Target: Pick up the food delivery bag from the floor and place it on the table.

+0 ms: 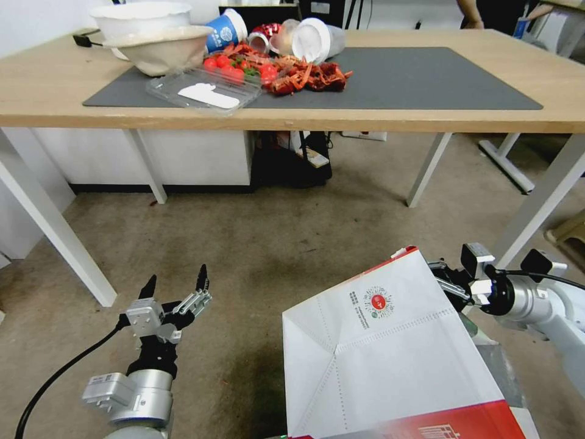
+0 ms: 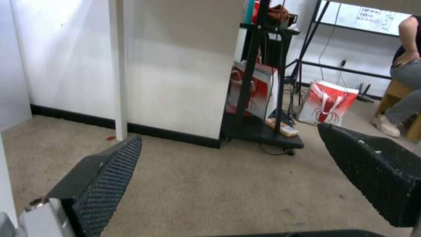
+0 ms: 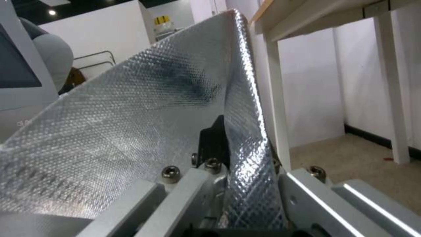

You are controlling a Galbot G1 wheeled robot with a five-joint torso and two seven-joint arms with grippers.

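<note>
- White paper food delivery bag (image 1: 390, 360) with a red band, a red edge and a small round red logo hangs tilted in the air above the floor, in front of the bench and lower than its top, off toward the bench's right front corner.
- Silver foil lining of the bag fills the right wrist view, pinched between the metal parts of the right pincer (image 3: 236, 184).
- Right pincer (image 1: 450, 281) sits at the bag's upper right edge, clamped on the bag wall; the head view hides the fingertips, so the exact grip point is hard to judge there.
- Left pincer (image 1: 177, 281) hovers low over the grey-brown carpeted floor (image 1: 256, 256), its black fingers (image 2: 103, 179) spread apart and holding nothing, well apart from the bag.
- Light-wood bench (image 1: 426, 116) with white legs carries a large dark grey mat (image 1: 414, 79).
- Near the bench's back left corner stand two pale bowls (image 1: 161, 49); beside them lie a clear plastic tray (image 1: 204, 90), red food scraps (image 1: 292, 74) and tipped cups (image 1: 304, 38).
</note>
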